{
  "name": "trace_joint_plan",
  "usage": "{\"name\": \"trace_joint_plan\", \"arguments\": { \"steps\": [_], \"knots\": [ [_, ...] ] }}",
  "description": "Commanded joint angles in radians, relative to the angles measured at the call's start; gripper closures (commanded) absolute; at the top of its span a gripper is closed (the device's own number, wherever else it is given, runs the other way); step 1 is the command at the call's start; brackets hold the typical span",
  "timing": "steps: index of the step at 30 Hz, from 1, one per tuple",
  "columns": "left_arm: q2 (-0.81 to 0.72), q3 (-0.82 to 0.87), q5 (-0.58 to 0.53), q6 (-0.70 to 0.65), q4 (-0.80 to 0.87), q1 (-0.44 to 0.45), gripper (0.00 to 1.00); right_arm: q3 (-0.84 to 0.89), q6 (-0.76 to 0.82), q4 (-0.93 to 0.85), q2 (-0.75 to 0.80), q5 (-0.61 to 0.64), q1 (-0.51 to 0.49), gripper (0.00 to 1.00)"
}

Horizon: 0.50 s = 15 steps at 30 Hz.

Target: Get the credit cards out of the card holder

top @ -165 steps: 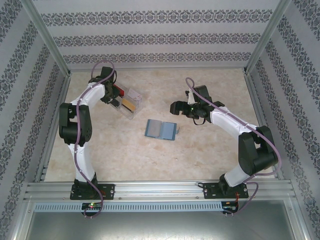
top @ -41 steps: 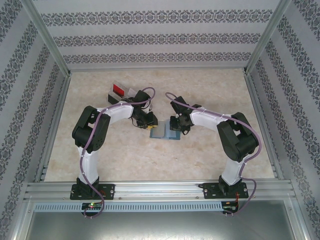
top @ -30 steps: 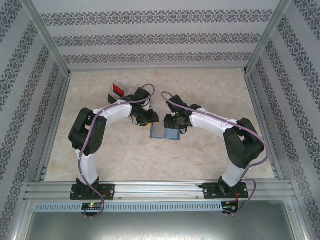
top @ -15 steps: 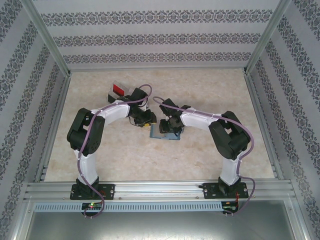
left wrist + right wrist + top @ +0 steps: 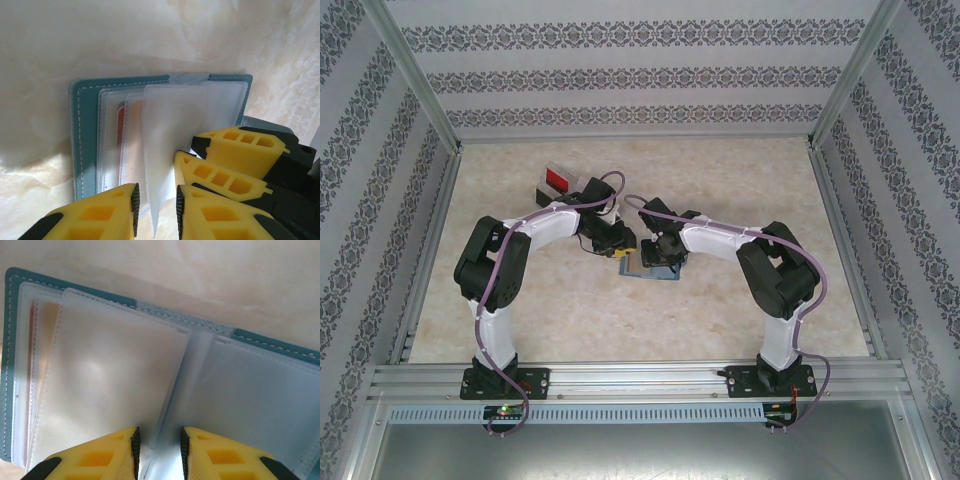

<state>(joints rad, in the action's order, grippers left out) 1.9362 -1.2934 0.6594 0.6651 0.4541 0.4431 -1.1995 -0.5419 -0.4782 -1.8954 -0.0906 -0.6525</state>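
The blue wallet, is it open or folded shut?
Open. The wallet lies spread flat, its clear sleeves fanned; cards show inside.

Two arms (image 5: 490, 270), two grippers, left gripper (image 5: 156, 207) and right gripper (image 5: 159, 447), one card holder (image 5: 82, 140) lying open, two credit cards seen in its sleeves, one red (image 5: 120, 145), one orange (image 5: 134, 135), one clear tray (image 5: 542, 188), one red card (image 5: 558, 182) in it.
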Motion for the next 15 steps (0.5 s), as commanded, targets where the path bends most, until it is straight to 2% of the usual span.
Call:
{"name": "trace_joint_plan", "arguments": {
  "steps": [1,6,15],
  "knots": [
    [0.024,0.0,0.036,0.014,-0.035,-0.004,0.71,0.009,0.021,-0.041,-0.045,0.036,-0.004,0.7],
    [0.039,-0.002,0.029,0.008,-0.027,-0.002,0.73,0.012,0.016,-0.033,-0.039,0.032,0.0,0.7],
    [0.075,-0.006,0.089,0.009,-0.055,0.005,0.74,0.025,0.008,-0.012,-0.016,0.014,0.004,0.71]
  ]
}}
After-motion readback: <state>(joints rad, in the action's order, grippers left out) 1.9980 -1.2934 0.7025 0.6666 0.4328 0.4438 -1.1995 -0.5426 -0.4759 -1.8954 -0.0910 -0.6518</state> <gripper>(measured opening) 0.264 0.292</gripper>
